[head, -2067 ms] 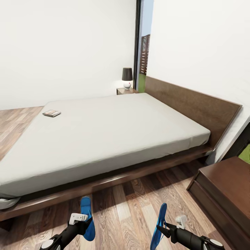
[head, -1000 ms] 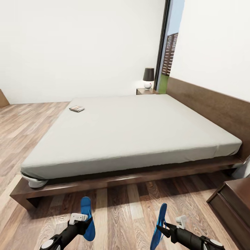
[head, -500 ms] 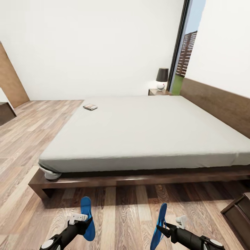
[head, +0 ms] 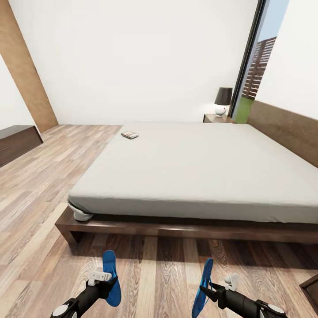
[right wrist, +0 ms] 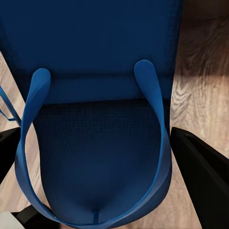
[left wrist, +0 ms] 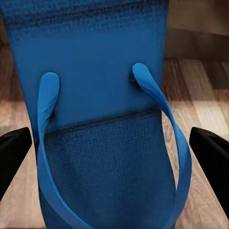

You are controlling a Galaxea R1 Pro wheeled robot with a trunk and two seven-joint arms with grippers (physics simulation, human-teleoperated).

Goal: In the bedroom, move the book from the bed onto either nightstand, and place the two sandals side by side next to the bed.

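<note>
Sandals come first: each gripper holds one blue sandal. The left sandal (head: pixel 110 278) stands on its edge in the left gripper (head: pixel 102 279), and the right sandal (head: pixel 202 287) stands on its edge in the right gripper (head: pixel 211 291). Both are held above the wood floor (head: pixel 31 212), just in front of the bed (head: pixel 198 172). In the left wrist view the left sandal (left wrist: pixel 105 129) lies between the two black fingers (left wrist: pixel 14 152), with its strap side facing the camera. In the right wrist view the right sandal (right wrist: pixel 100 138) sits between the black fingers (right wrist: pixel 200 171) in the same way. The fingers look closed on the sandals, though the spots where they touch are hard to see.

The book (head: pixel 130 134) lies flat on the bed, near the far edge of the mattress by the foot end, well away from both grippers. The nightstand (head: pixel 217 118) stands beside the far side of the bed, by the headboard (head: pixel 287 128), with a dark-shaded lamp (head: pixel 222 100) on top. A tall window (head: pixel 258 66) rises beside the nightstand. A low dark cabinet (head: pixel 17 142) stands across the floor from the foot of the bed, by a brown wooden panel (head: pixel 27 66).

Since the earlier pictures the whole view has swung toward the foot of the bed. That brought the low cabinet and the brown panel into sight, and the near nightstand has mostly slid out of the picture. The grippers keep their hold on the sandals just as before.
</note>
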